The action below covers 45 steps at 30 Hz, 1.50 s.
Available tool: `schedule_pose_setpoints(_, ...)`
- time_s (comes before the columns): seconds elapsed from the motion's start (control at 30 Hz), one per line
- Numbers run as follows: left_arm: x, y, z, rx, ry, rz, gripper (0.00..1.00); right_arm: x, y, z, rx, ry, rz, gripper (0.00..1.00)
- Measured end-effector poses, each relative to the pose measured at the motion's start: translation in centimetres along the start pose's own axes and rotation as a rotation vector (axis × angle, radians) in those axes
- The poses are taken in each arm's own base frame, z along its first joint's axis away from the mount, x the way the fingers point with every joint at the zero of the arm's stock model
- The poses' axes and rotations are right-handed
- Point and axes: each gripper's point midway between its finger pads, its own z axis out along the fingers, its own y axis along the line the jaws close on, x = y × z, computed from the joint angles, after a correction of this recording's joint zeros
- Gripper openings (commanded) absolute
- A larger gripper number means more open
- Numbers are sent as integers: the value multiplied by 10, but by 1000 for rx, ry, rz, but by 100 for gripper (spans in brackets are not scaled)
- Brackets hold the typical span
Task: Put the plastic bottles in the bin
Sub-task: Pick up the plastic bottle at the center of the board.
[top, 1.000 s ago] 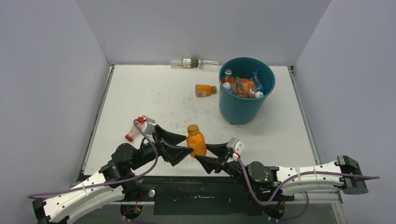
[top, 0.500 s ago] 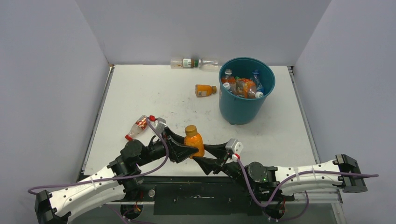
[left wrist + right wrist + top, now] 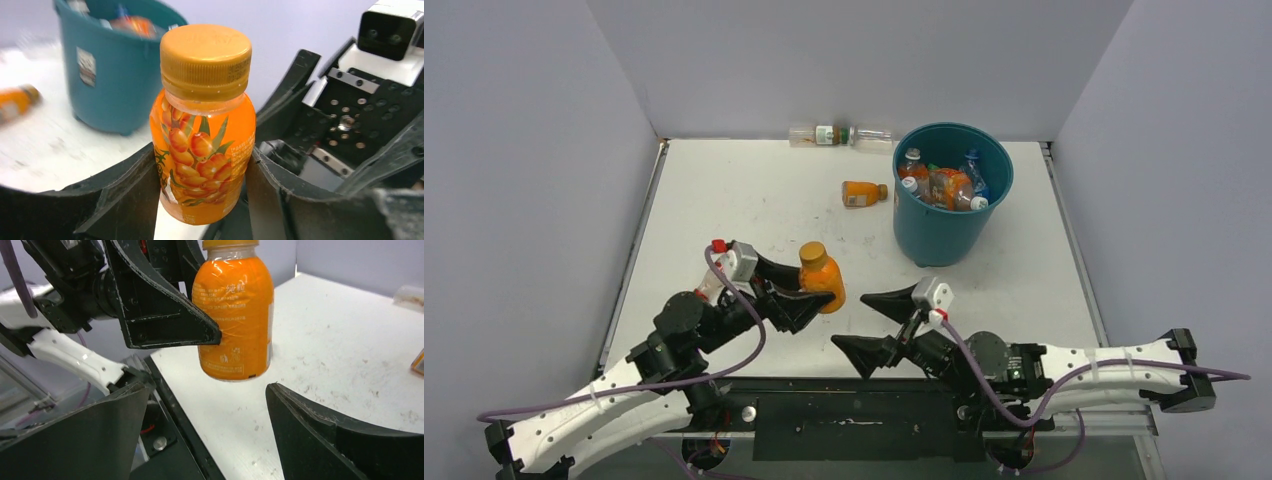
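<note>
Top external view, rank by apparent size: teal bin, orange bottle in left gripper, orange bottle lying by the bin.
1. Teal bin, clearly.
2. Held orange bottle in left gripper.
3. Lying orange bottle.
2 vs 3 unsure: the held one is lifted, nearer the camera.

Held orange bottle: cap mostly cropped at top, right wrist view.
Bin: rim partly cropped, contents blurred, left wrist view.
Lying orange bottle: blurred, cut by left edge.
</note>
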Motion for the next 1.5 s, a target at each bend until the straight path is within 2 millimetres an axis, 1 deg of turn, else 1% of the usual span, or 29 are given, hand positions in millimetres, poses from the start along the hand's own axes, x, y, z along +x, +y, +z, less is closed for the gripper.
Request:
schedule_pose_setpoints(0.03, -14, -1, 1, -13, -17, 48, 0, -12, 2, 0, -1, -7, 4, 90)
schedule_pose_setpoints(0.13, -52, -10, 5, -28, -61, 189, 0, -61, 4, -2, 9, -56, 22, 90)
schedule_pose_setpoints(0.2, -66, -12, 9, -33, -67, 277, 0, -96, 4, 0, 32, -90, 25, 90)
schedule_pose_setpoints(0.27, -68, -9, 13, -44, -50, 353, 0, -131, 0, 5, 76, -121, 23, 90)
schedule_pose_setpoints(0.33, -60, 0, 18, -58, -13, 423, 0, -165, -8, 14, 127, -151, 14, 90)
schedule_pose_setpoints(0.37, -55, 4, 20, -67, 9, 454, 0, -184, -16, 22, 159, -167, 2, 90)
schedule_pose_setpoints(0.43, -46, 14, 23, -84, 54, 510, 0, -210, -34, 37, 216, -192, -18, 90)
schedule_pose_setpoints(0.47, -42, 18, 24, -92, 71, 529, 0, -218, -43, 43, 237, -196, -30, 90)
schedule_pose_setpoints(0.5, -40, 22, 24, -98, 86, 543, 0, -220, -50, 51, 251, -187, -44, 90)
schedule_pose_setpoints(0.53, -39, 24, 24, -104, 93, 556, 0, -217, -54, 58, 254, -169, -57, 90)
schedule_pose_setpoints(0.57, -39, 25, 24, -107, 93, 563, 0, -209, -55, 64, 249, -143, -69, 90)
schedule_pose_setpoints(0.67, -43, 26, 21, -113, 77, 570, 0, -176, -51, 78, 204, -33, -102, 91)
schedule_pose_setpoints(0.73, -45, 26, 18, -117, 68, 569, 0, -156, -49, 84, 180, 25, -115, 93)
schedule_pose_setpoints(0.77, -46, 26, 17, -118, 62, 566, 0, -146, -48, 85, 170, 54, -120, 95)
schedule_pose_setpoints(0.8, -46, 27, 17, -120, 61, 563, 0, -138, -48, 86, 163, 76, -124, 100)
schedule_pose_setpoints(0.83, -44, 27, 16, -122, 61, 560, 0, -132, -49, 85, 162, 93, -126, 96)
schedule_pose_setpoints(0.9, -42, 29, 16, -124, 64, 556, 0, -125, -50, 85, 163, 114, -129, 91)
schedule_pose_setpoints(1.07, -35, 34, 15, -135, 76, 543, 0, -114, -49, 89, 155, 139, -127, 80)
schedule_pose_setpoints(1.2, -34, 36, 13, -138, 75, 535, 0, -102, -50, 94, 157, 168, -121, 77)
schedule_pose_setpoints(1.27, -35, 35, 13, -138, 68, 532, 0, -96, -51, 97, 160, 181, -120, 71)
schedule_pose_setpoints(1.3, -35, 35, 12, -137, 64, 530, 0, -93, -51, 98, 162, 187, -119, 65)
schedule_pose_setpoints(1.43, -34, 36, 12, -138, 62, 527, 0, -81, -52, 102, 165, 211, -107, 39)
schedule_pose_setpoints(1.47, -33, 37, 12, -141, 65, 526, 0, -80, -50, 102, 160, 214, -103, 31)
schedule_pose_setpoints(1.5, -32, 38, 12, -143, 67, 525, 11, -78, -50, 103, 158, 217, -100, 24)
